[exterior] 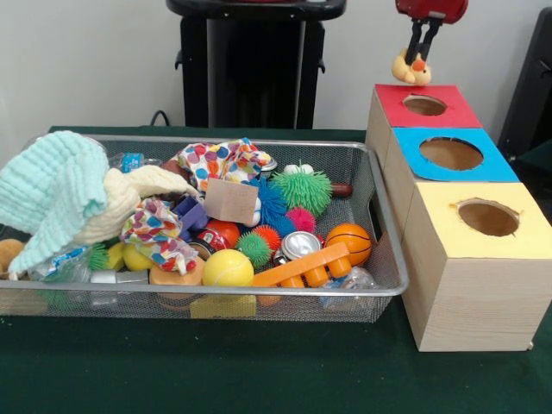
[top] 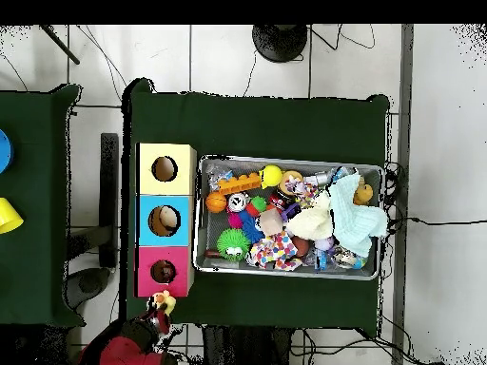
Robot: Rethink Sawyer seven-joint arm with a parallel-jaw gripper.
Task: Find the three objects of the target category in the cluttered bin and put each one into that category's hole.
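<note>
Hanging above the red-topped box (exterior: 424, 105), the gripper (exterior: 417, 62) has its two dark fingers pinched on a yellow rubber duck (exterior: 410, 69) w/ an orange beak. Duck sits a bit toward the far-left edge of the red lid rather than over the red box's hole (exterior: 424, 105), so I'd judge it needs a small shift before release; dropped as is, it could land on the lid or roll off.

Overhead view agrees: duck (top: 164, 302) is just past the red box's end, near the robot, not over the opening.

Red, blue (exterior: 451, 153) and yellow (exterior: 487, 217) boxes stand in a row touching each other, right beside the wire mesh bin (exterior: 392, 259), prob. to keep carries short. Bin is crowded: mint cloth (exterior: 53, 191), yellow ball (exterior: 228, 269), mini basketball (exterior: 348, 243), green spiky ball (exterior: 302, 190), orange block (exterior: 304, 264). Can't tell which others belong w/ the duck.
</note>
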